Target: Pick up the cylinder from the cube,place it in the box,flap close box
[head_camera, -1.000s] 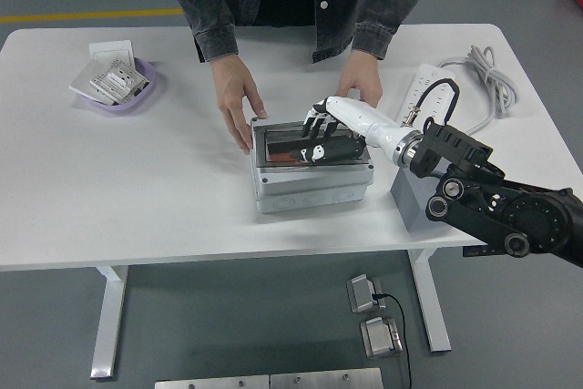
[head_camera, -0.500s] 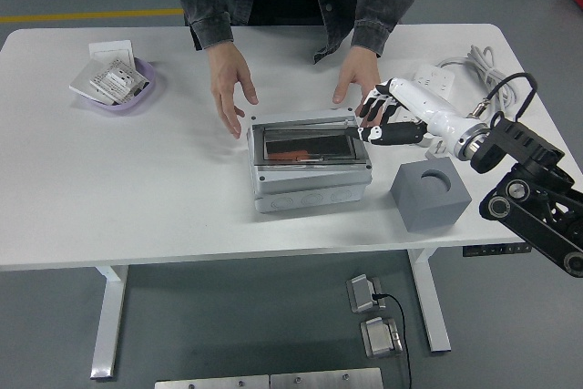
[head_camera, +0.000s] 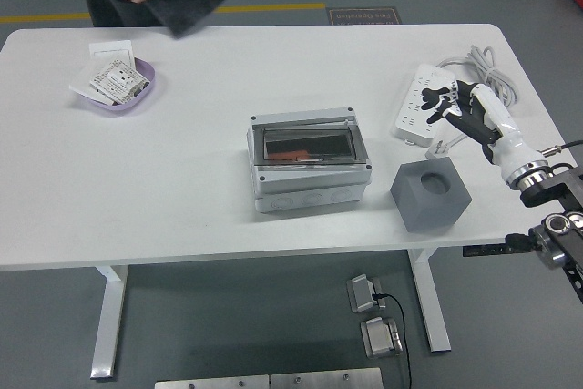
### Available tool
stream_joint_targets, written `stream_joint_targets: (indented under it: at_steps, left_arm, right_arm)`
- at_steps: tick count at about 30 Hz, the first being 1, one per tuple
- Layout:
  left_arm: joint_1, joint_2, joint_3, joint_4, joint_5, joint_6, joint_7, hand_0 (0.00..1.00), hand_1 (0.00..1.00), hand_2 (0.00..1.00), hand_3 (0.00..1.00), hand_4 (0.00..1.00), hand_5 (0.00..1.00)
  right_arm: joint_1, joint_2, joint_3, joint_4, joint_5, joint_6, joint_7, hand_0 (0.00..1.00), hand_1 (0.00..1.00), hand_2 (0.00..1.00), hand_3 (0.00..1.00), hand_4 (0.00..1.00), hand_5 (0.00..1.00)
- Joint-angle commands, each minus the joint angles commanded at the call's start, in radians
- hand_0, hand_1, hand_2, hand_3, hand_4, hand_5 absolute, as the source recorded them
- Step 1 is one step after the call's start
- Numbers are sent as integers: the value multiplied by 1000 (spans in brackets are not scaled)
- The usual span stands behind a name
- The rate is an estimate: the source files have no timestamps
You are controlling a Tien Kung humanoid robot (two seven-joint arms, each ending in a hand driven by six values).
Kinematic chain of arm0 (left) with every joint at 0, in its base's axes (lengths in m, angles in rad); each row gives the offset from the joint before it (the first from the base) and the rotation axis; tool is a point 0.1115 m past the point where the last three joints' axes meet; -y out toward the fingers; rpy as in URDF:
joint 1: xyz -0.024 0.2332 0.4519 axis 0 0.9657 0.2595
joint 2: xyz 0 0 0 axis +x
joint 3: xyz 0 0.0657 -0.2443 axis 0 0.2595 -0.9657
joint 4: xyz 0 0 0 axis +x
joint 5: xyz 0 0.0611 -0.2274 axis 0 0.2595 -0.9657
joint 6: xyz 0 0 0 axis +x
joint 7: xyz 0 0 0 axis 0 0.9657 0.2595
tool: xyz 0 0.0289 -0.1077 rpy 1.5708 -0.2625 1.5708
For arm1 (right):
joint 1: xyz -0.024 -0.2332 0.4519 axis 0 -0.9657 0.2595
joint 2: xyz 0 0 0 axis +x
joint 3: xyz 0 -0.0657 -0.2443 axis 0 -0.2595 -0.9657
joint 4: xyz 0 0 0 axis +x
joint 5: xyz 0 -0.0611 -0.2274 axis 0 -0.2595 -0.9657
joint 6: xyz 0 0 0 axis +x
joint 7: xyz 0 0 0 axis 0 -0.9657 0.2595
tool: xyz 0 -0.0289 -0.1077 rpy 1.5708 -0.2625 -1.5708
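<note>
Through the shut box [head_camera: 309, 166] lid something red shows dimly; right hand [head_camera: 463, 107] partly curled, empty.

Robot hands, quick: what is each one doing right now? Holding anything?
Left hand: not in view.
Right hand: partly closed, fingers half curled, holding nothing, above the power strip.

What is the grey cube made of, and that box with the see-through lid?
The grey cube looks like matte foam or soft plastic: dull, no shine, with a round hole on top. The box looks like hard light-grey plastic with moulded edges; its lid seems to be clear smoky plastic, since something orange shows through.
</note>
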Motion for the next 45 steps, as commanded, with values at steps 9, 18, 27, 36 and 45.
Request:
stream_joint_targets:
  at_steps: [9,18,27,36,45]
  left_arm:
    - [6,2,-9,1,6,-2,1,624,649,607,630,644,161]
    - [-5,-1,-84,-6,68,1,-2,624,649,607,629,644,161]
    - [-11,-2,-196,-25,172,4,-5,625,649,607,628,643,163]
    - [-12,-2,-217,-25,188,4,-4,626,649,607,628,644,165]
    - [-21,-2,-234,-30,209,3,-4,626,648,607,627,643,172]
  right_arm:
    - [-35,52,32,-61,240,-36,76,702,584,566,623,979,774]
    - [-31,71,19,-76,408,-5,57,721,612,609,639,976,776]
    - [-33,71,27,-75,406,13,38,849,757,785,764,979,797]
    - [-37,73,33,-67,390,24,26,865,773,798,779,977,802]
    - [-41,70,34,-64,363,18,21,877,781,800,792,983,831]
